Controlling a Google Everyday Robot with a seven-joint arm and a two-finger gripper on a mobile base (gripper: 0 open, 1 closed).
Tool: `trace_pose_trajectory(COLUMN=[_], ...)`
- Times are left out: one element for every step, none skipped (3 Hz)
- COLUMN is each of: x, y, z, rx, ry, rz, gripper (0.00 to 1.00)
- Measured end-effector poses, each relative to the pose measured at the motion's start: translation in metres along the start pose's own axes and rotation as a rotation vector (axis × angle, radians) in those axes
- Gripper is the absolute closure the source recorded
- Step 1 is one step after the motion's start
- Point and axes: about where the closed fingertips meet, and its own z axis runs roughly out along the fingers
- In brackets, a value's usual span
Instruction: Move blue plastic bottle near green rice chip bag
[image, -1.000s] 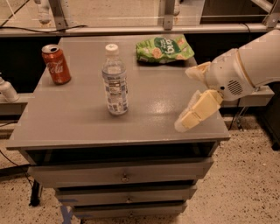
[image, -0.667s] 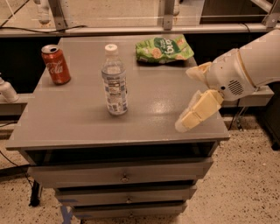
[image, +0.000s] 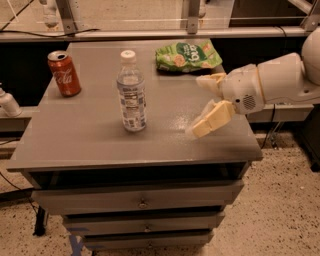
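Only the gripper (image: 198, 107) has shifted since the earlier frame, edging slightly leftward toward the blue plastic bottle (image: 132, 95); the bottle, the can and the bag sit where they were. Seen from the camera view, the bottle stands upright with its white cap on, near the middle of the grey cabinet top (image: 85, 142). The gripper hovers to the right of the bottle, clearly apart from it and at about its height in the picture, with its two pale fingers spread wide and nothing between them. The green rice chip bag (image: 188, 55) lies flat behind and to the right of the bottle, well apart from it, just beyond the gripper's upper finger. A red Coca-Cola can (image: 64, 73) stands upright to the left of the bottle and slightly behind it.
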Motion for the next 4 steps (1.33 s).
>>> trace_pose_trajectory(x=[-0.008, -0.019, -0.034, -0.054], y=[-0.010, -0.014, -0.019, -0.022], z=[0.040, 0.080, 0.117, 0.143], rx=[-0.087, -0.160, -0.201, -0.212], ry=[-0.111, -0.198, -0.268, -0.322], rz=[-0.015, -0.035, -0.047, -0.044], gripper=[0.00, 0.00, 0.00, 0.17])
